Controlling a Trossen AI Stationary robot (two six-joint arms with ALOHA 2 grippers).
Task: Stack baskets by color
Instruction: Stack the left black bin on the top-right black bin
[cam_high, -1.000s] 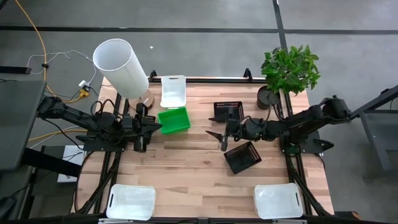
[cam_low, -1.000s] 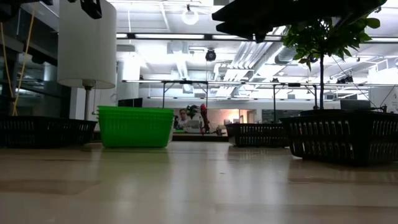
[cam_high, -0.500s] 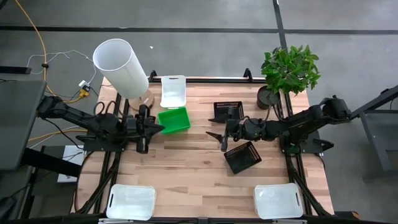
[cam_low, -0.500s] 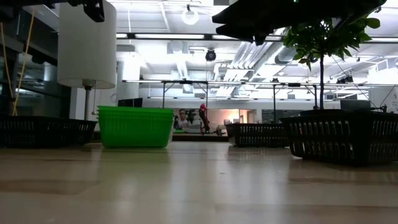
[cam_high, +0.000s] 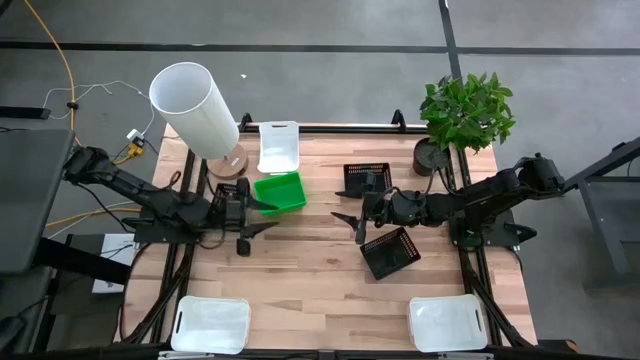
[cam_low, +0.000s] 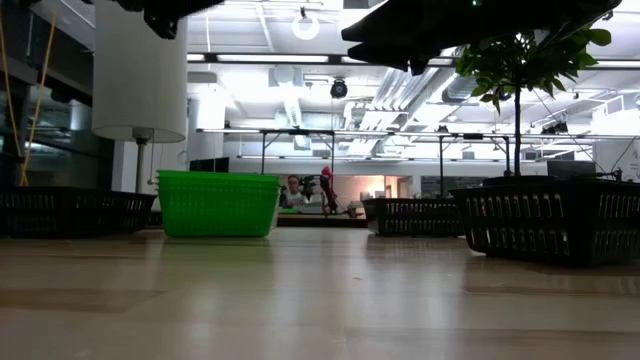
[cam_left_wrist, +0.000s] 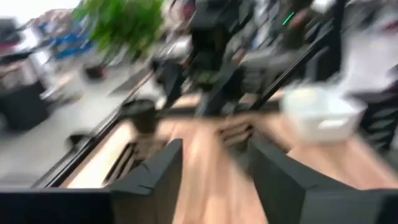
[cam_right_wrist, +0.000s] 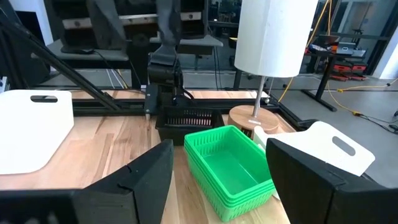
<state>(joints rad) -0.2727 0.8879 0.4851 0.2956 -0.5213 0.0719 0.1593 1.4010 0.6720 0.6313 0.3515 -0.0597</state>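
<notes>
A stack of green baskets (cam_high: 281, 192) (cam_right_wrist: 230, 165) rests on its bottom left of the table's middle, with a white basket (cam_high: 279, 147) behind it. Two black baskets (cam_high: 367, 178) (cam_high: 391, 252) sit right of centre, and a third black basket (cam_right_wrist: 188, 118) stands behind the green stack in the right wrist view. My left gripper (cam_high: 264, 216) (cam_left_wrist: 214, 149) is open by the green stack's near left corner, with nothing between its fingers. My right gripper (cam_high: 348, 226) (cam_right_wrist: 217, 149) hangs open at mid-table between the two black baskets, facing the green stack. My left gripper's far finger (cam_high: 266, 205) ends right at the green stack's near left corner (cam_high: 259, 203). I cannot tell whether it touches the basket.
White baskets lie at the near left (cam_high: 210, 323) and near right (cam_high: 447, 322) corners. A tall white cylinder on a round wooden foot (cam_high: 195, 108) stands at the far left, and a potted plant (cam_high: 465, 112) at the far right. Bare wood shows in the near middle.
My left gripper has opened and swung away from the green stack's left side, toward the table's near edge and a little to the right. The green stack has stayed where it was.
</notes>
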